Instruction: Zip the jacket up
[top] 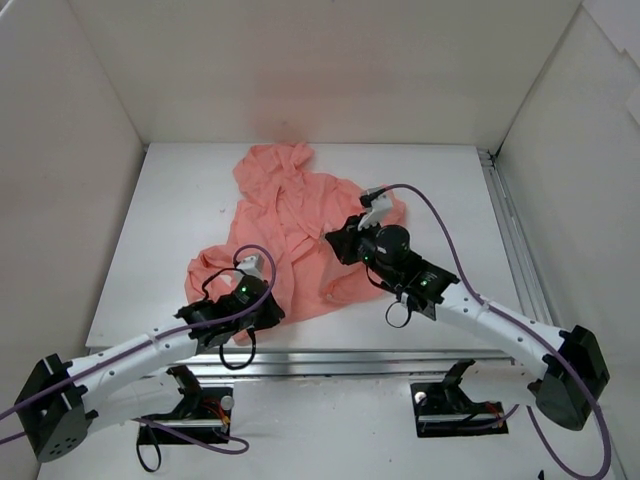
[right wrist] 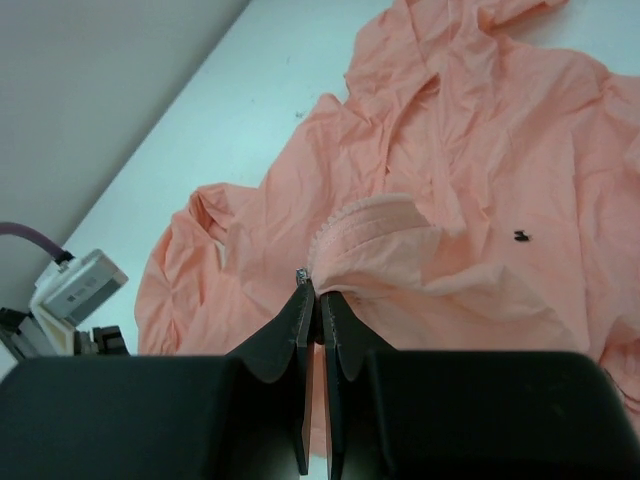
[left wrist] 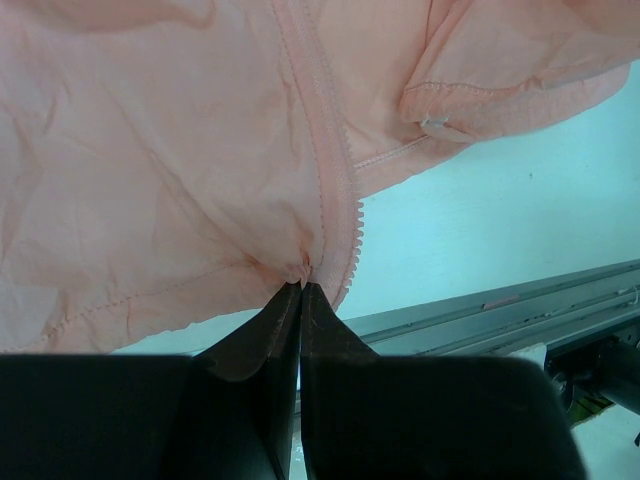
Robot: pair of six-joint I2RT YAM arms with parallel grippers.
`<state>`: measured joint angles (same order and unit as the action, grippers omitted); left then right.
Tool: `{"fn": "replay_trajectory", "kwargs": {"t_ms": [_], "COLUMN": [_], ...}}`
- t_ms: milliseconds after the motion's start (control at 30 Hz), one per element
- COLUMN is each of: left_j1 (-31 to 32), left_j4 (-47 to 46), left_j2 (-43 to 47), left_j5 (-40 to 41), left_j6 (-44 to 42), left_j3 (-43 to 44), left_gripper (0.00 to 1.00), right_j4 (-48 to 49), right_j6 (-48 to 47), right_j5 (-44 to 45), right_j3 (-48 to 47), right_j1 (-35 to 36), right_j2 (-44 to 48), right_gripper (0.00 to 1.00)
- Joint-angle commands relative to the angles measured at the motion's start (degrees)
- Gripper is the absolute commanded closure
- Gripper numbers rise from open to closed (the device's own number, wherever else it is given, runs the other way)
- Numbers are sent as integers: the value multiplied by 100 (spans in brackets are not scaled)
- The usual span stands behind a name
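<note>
The salmon-pink jacket (top: 290, 215) lies crumpled on the white table, hood toward the back. My left gripper (top: 272, 308) is shut on its bottom hem, right at the lower end of the zip; in the left wrist view the fingertips (left wrist: 302, 287) pinch bunched fabric beside the pink zip teeth (left wrist: 325, 150). My right gripper (top: 336, 243) is shut on a raised fold of the jacket (right wrist: 480, 150) at its zip edge. A small metal zip slider (right wrist: 302, 272) shows at the right gripper's fingertips.
White walls enclose the table on three sides. A metal rail (top: 350, 352) runs along the near edge and another (top: 510, 230) along the right side. The left arm's wrist camera (right wrist: 78, 285) shows at the right wrist view's lower left.
</note>
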<state>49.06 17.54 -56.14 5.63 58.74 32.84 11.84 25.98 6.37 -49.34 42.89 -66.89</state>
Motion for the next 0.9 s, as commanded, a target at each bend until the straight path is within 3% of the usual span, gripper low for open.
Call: {"fn": "replay_trajectory", "kwargs": {"t_ms": [0, 33, 67, 100, 133, 167, 267, 367, 433, 467, 500, 533, 567, 667, 700, 733, 867], "left_j1": [-28, -28, -28, -28, -28, -28, -28, -28, -28, -28, -28, -28, -28, -28, -80, -81, -142], "left_j4": [-225, -225, -225, -225, -233, -234, -234, -233, -234, -225, -216, -164, -155, -163, -181, -189, -233], "left_j2": [15, 33, 33, 33, 24, 7, -90, -99, -108, -125, -125, -125, -125, -108, -108, -108, -108], "left_j5": [70, 79, 96, 131, 149, 149, 88, 70, 61, 70, 87, 105, 114, 166, 175, 193, 245], "left_j6": [-73, -91, -91, -108, -117, -117, -170, -170, -170, -179, -196, -196, -231, -275, -302, -302, -442], "left_j3": [205, 205, 223, 232, 232, 258, 310, 293, 293, 302, 319, 363, 390, 451, 460, 486, 618], "left_gripper": [100, 100, 100, 100, 100, 100, 100, 100, 100, 100, 100, 100, 100, 100, 100, 100, 100], "right_j4": [-223, -191, 219, -221, -948, -1851, -1301, -1138, -548, -673, -1065, -1391, -1229, -97, 402, 1538, 1893], "right_j6": [83, 153, 214, 136, -352, -478, -356, -392, -252, -373, -618, -759, -517, -480, -349, -235, -5], "right_j5": [-312, -1173, -1443, -1176, 167, 206, -793, 230, -1071, -859, 187, -11, -448, -488, -836, -891, -943], "right_j3": [-400, -409, -366, -653, -1125, -1861, -1834, -1867, -1939, -2104, -2410, -2674, -2529, -1520, -1073, -146, 715], "right_j1": [-167, -220, -316, -360, -213, -72, -386, -449, -649, -607, -450, -248, -316, -317, -334, -439, -475], "right_j2": [-121, -166, -218, -515, -770, -1016, -950, -956, -1010, -1088, -1202, -1247, -1091, -398, -142, 295, 897], "right_gripper": [100, 100, 100, 100, 100, 100, 100, 100, 100, 100, 100, 100, 100, 100, 100, 100, 100]}}
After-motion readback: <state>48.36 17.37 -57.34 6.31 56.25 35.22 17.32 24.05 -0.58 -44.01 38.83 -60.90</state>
